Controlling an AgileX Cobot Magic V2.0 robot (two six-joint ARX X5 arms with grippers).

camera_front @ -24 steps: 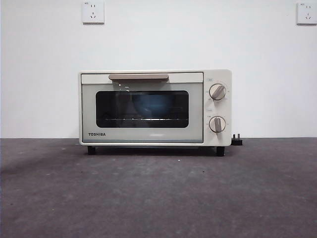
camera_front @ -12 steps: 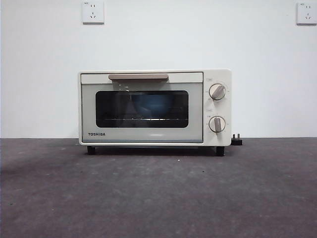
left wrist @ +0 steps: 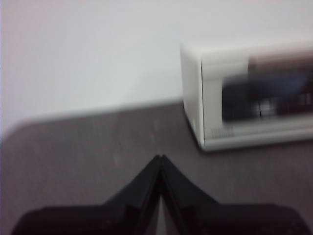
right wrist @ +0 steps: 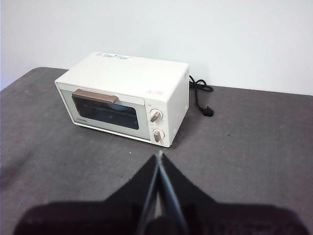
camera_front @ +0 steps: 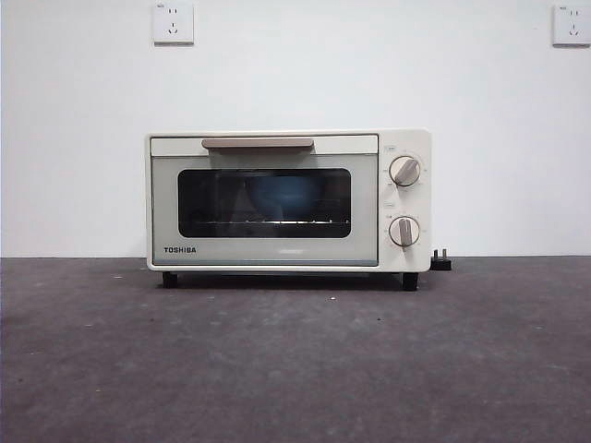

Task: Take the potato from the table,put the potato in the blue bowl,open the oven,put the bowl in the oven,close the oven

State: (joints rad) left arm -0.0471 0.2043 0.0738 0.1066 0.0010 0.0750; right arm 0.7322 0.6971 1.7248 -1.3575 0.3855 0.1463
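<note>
The cream-white Toshiba oven (camera_front: 288,199) stands on the dark grey table (camera_front: 295,360) with its door shut. Behind its dark glass, something blue shows faintly: the blue bowl (camera_front: 282,196) on the rack. The potato is hidden. The oven (right wrist: 124,97) also shows in the right wrist view, well away from my right gripper (right wrist: 159,157), which is shut and holds nothing. In the blurred left wrist view my left gripper (left wrist: 160,159) is shut and holds nothing, off to the side of the oven (left wrist: 249,95). No arm shows in the front view.
A black power cord with its plug (right wrist: 203,98) lies on the table beside and behind the oven. Two wall sockets (camera_front: 174,22) sit high on the white wall. The table's rounded far corner (right wrist: 29,73) shows in the right wrist view.
Nothing has moved in the front view; the oven stays shut and no arm appears.
</note>
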